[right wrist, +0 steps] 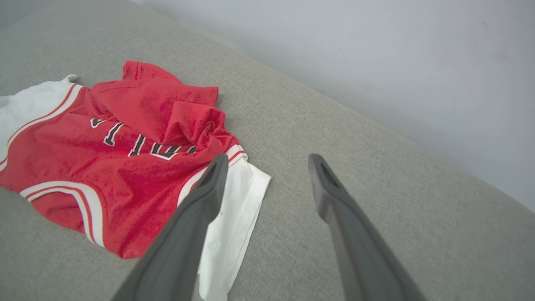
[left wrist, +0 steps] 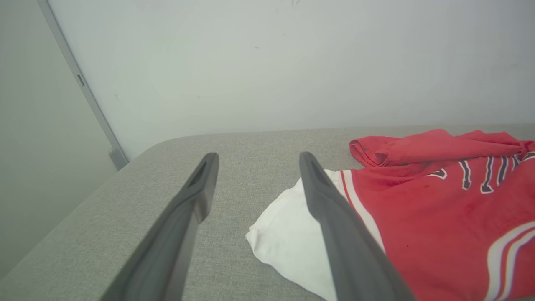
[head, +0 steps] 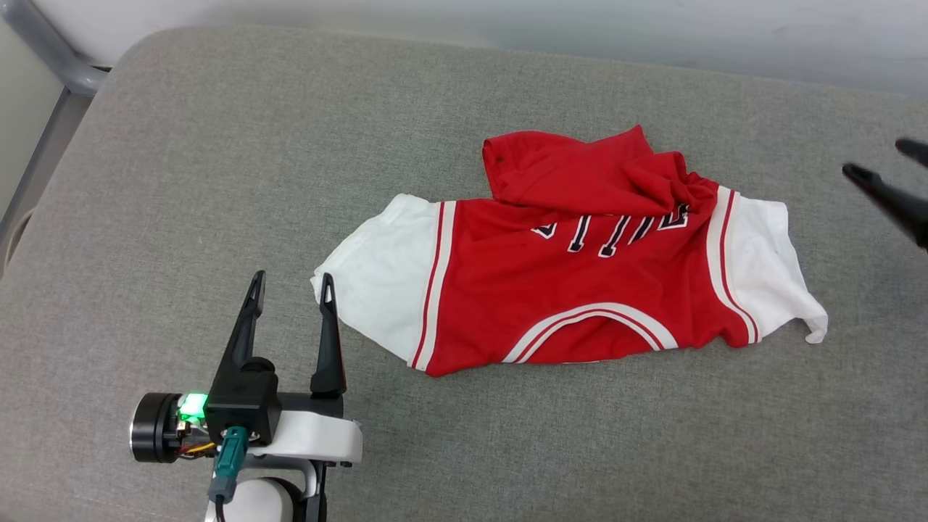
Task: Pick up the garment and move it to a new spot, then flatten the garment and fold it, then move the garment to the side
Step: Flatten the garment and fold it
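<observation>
The garment (head: 573, 275) lies on the grey cushioned surface, right of centre: a red jersey with white sleeves spread left and right, collar toward me, its hem bunched and flipped over the black lettering. My left gripper (head: 290, 286) stands open just left of the left sleeve, fingers apart and empty; in the left wrist view its right finger overlaps the white sleeve (left wrist: 288, 238) of the garment (left wrist: 451, 209). My right gripper (head: 881, 163) is open at the right edge, beyond the right sleeve and clear of it. In the right wrist view most of the garment (right wrist: 121, 167) lies left of the open fingers (right wrist: 209, 196), its white sleeve reaching behind the left finger into the gap.
The grey cushion (head: 217, 181) has a rounded far-left corner and free room on the left and front. A pale wall (head: 507, 22) runs along its far edge. A grey metal frame bar (head: 51, 65) stands at the far left.
</observation>
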Tool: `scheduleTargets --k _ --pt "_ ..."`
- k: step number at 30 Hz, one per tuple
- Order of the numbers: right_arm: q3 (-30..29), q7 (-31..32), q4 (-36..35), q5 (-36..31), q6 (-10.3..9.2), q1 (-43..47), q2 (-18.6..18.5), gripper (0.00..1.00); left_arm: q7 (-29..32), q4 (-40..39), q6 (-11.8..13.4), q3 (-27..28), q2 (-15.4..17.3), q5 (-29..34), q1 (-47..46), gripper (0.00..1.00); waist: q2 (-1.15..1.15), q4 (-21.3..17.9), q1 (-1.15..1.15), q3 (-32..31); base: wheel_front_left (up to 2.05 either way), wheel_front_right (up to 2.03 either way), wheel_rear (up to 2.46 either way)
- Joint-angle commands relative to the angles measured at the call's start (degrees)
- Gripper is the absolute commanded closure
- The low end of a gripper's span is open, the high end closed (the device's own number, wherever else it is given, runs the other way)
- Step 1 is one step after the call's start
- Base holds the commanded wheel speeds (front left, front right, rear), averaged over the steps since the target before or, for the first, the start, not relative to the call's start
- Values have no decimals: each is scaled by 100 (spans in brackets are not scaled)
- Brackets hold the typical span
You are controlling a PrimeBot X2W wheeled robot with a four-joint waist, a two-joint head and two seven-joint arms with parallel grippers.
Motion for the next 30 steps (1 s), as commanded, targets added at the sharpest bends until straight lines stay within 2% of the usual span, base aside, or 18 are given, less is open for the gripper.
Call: scheduleTargets --k 1,5,10,22,30 --pt "-32 186 -150 87 -4 133 -104 0 -15 -11 -13 -9 1 44 57 0 0 -5 0 -4 0 0 0" --pt "-36 1013 -623 268 -4 430 -431 0 -15 -9 -29 -27 -10 23 36 0 0 14 0 6 0 0 0" --pt "-97 1778 -816 40 -4 670 -564 0 -15 -22 -38 -49 -31 1 -37 0 0 87 0 118 0 0 0" --pt "-440 2431 78 -542 -4 915 239 0 -15 -32 -16 -186 -94 -59 -301 0 0 433 0 636 0 0 0" --pt "-53 2760 247 -747 32 1504 681 0 -15 43 28 -175 -121 -101 -380 0 0 510 0 738 0 0 0"
